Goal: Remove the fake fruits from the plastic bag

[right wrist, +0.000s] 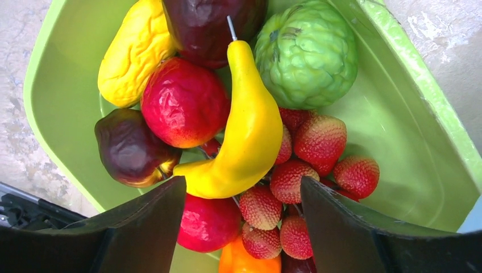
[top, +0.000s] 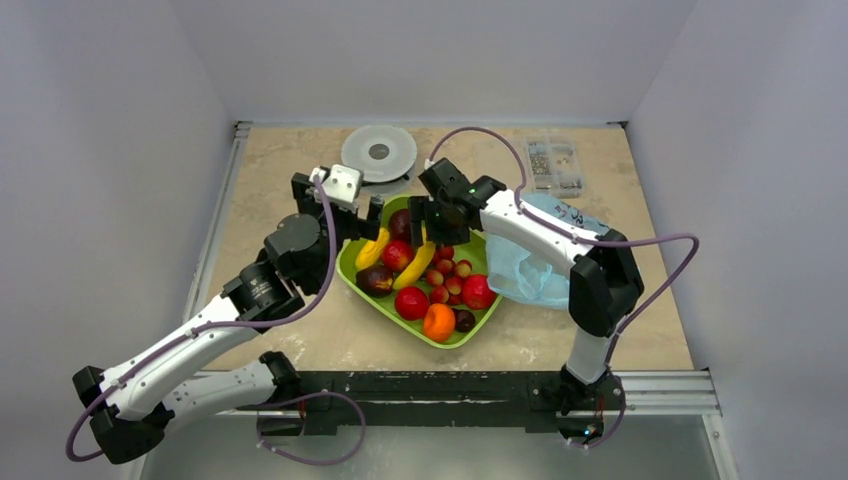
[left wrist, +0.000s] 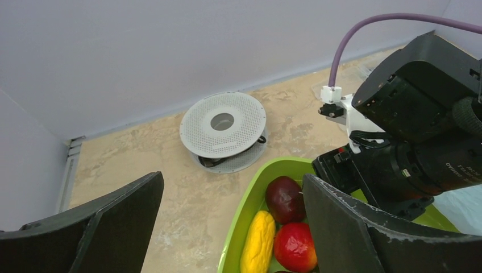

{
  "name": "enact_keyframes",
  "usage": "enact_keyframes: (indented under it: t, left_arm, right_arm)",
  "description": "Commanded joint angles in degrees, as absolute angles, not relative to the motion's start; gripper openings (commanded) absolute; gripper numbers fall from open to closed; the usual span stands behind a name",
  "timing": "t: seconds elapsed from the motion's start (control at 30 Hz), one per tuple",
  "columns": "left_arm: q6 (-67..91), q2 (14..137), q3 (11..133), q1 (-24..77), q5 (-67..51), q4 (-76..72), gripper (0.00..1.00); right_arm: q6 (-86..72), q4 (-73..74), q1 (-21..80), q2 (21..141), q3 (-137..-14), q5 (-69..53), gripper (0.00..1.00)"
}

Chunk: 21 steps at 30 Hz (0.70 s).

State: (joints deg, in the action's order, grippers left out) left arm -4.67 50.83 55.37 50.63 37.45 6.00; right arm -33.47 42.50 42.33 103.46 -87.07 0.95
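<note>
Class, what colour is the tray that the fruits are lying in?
The tray is bright lime green, clearest in the right wrist view.

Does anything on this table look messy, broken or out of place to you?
Nothing is spilled: the fruit sits piled in the green tray. Two small oddities: a thin grey pin pokes from the tip of the banana, and the white round lid at the far edge sits askew on the piece beneath it.
</note>
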Motion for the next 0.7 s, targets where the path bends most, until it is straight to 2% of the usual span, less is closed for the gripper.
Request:
enact_keyframes:
  t: [0.0, 0.07, 0.2, 0.33, 0.43, 0.53, 0.63, 0.67]
  left_arm:
    - [-1.92, 50.36, 55.66, 50.45, 33.29, 6.37, 0.94]
    - [-0.90, 50.50, 55.49, 50.53, 30.09, 6.50, 0.95]
    - [1.23, 53.72, 56.51, 51.47, 15.09, 6.30, 0.95]
    - [4.52, 60.56, 58.55, 54.74, 3.87, 5.12, 0.95]
    - [2.75, 65.06, 58.34, 59.52, 2.54, -0.01, 0.97]
    - [2.38, 69.56, 58.22, 63.13, 3.62, -5.35, 1.00]
    - [0.96, 74.49, 59.42, 66.59, 6.29, -9.05, 1.00]
    - [-0.68, 76.36, 60.01, 68.57, 8.07, -10.58, 1.00]
  right_arm:
    - [-32.83, 42.28, 42.36, 97.31, -89.07, 3.36, 0.74]
    - [-33.04, 44.54, 42.24, 93.31, -90.54, 4.54, 0.76]
    - [-33.59, 51.08, 40.75, 83.02, -92.76, 17.51, 0.80]
    - [-36.99, 56.47, 30.11, 71.26, -88.20, 25.28, 0.79]
    - [-39.04, 57.20, 18.58, 62.23, -80.40, 27.15, 0.75]
    - [-40.76, 58.91, 11.17, 58.35, -72.72, 28.92, 0.72]
    - [-40.27, 57.65, 3.35, 59.56, -65.04, 21.50, 0.68]
    - [-38.96, 55.69, -0.28, 59.78, -62.27, 16.99, 0.64]
